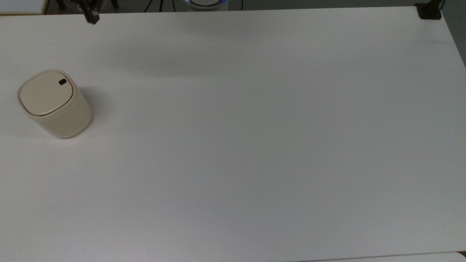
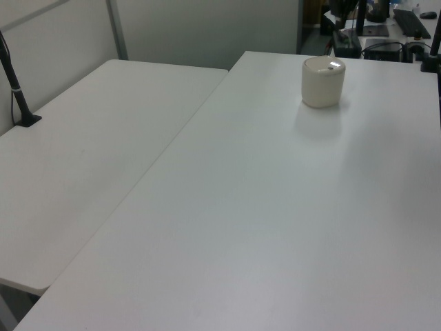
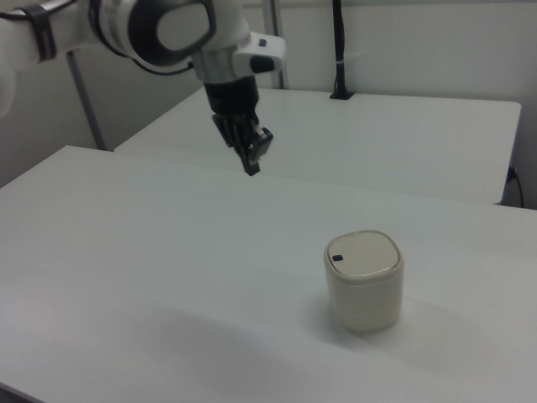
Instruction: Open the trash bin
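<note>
We find the trash bin [image 1: 54,105] standing upright on the white table [image 1: 255,145], near the top view's left edge. Its flat lid [image 1: 45,93] sits level and closed on the rounded-square body. The small black button [image 1: 62,82] lies at the lid's corner toward the top view's upper right. In the left view the trash bin [image 2: 323,82] stands at the far end of the table [image 2: 275,221]. In the right view it [image 3: 364,282] stands toward the right view's lower right, with the button [image 3: 337,258] at the lid's left corner.

The claw [image 3: 252,161] hangs in the air above the table [image 3: 126,252] in the right view, pointing down with a slight tilt. Its two black fingers [image 3: 249,147] appear pressed close together, with no visible gap between the tips and nothing pinched between them. The white arm [image 3: 159,29] reaches in from the right view's upper left.

Relative to the claw, the trash bin lies below and to the right view's right, well apart, with bare table between. In the top view the claw's dark tip [image 1: 91,16] shows at the upper edge, and the trash bin lies below it and toward the top view's left, also well apart. Nothing touches the bin.

A second white table [image 3: 377,143] stands behind the claw in the right view, and a black post [image 3: 339,50] rises from its far edge.
</note>
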Controlling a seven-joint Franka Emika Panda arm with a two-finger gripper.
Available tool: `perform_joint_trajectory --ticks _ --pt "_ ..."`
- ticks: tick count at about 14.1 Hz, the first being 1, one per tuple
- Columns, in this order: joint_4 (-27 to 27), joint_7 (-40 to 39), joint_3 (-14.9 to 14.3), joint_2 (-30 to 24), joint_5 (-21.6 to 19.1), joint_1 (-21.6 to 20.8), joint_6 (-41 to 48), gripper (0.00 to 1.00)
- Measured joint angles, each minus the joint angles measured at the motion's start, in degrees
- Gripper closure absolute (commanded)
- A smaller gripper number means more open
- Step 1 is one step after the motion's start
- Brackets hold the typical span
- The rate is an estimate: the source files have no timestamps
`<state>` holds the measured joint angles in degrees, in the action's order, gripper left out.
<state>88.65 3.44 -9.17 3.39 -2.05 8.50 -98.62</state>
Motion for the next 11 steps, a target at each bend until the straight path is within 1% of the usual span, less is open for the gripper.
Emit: perform_joint_trajectory --ticks 2,3,9,11 --pt "0.01 3.54 -0.02 3.03 0.0 1.42 -6.46 1.0" --pt "0.0 4.07 -0.02 4.55 0.0 2.69 -8.75 1.0" --pt "0.04 4.14 -0.09 8.8 0.0 9.62 -11.8 1.0" --pt "0.21 4.14 -0.09 10.32 0.0 10.59 -13.89 1.0"
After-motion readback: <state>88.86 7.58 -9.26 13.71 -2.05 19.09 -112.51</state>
